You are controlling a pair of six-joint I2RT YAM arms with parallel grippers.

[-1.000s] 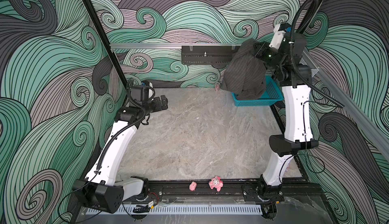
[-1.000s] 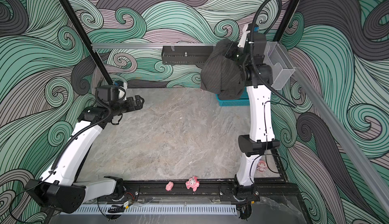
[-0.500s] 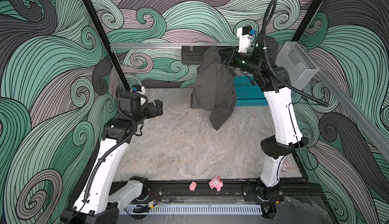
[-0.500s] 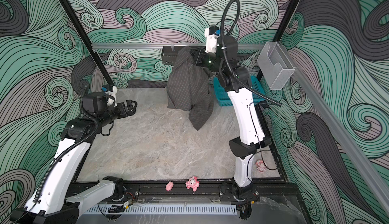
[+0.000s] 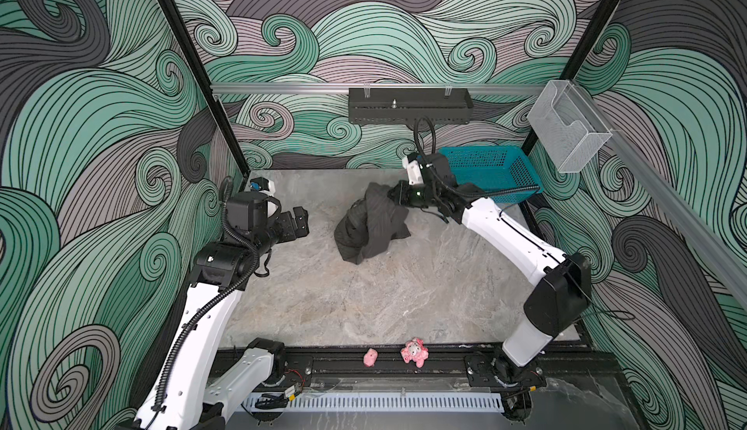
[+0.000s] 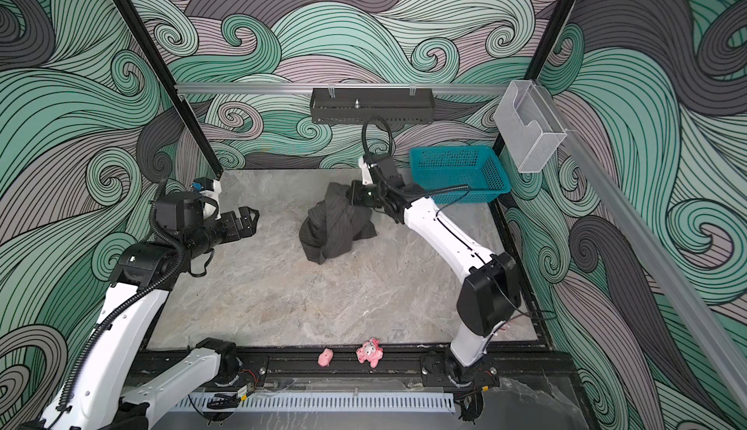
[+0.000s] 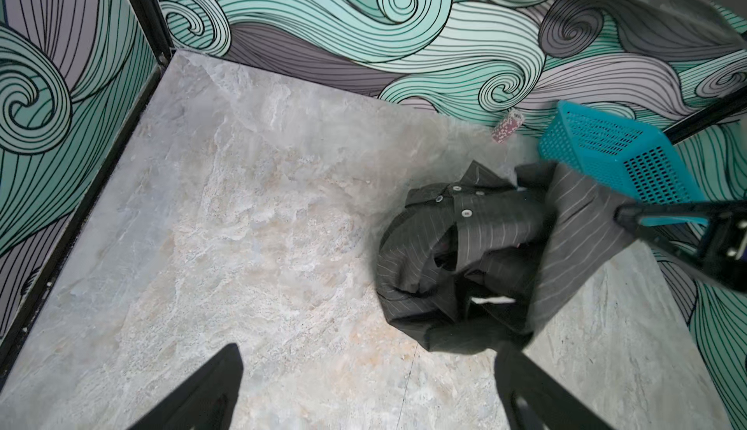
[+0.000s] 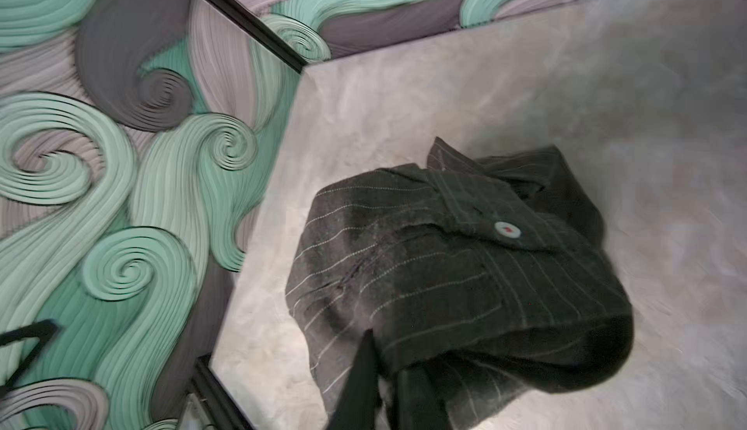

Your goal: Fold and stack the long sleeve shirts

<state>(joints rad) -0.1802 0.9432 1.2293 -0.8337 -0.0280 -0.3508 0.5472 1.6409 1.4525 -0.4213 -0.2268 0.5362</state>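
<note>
Pinstriped shirt (image 5: 370, 226) lies crumpled on the desk (image 5: 364, 294) near the teal basket (image 5: 485, 165). We see no fold yet. Left claw (image 5: 304, 224) spread, well apart. Right claw (image 5: 393, 196) at its upper edge, grip unclear.

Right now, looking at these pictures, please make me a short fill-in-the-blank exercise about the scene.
1. Only ___ shirt lies on the table.
2. The left gripper is ___ and holds nothing.
3. The basket stands at the table's back ___ corner.
4. The two small toys in front are ___.
Missing words: one; open; right; pink.
</note>
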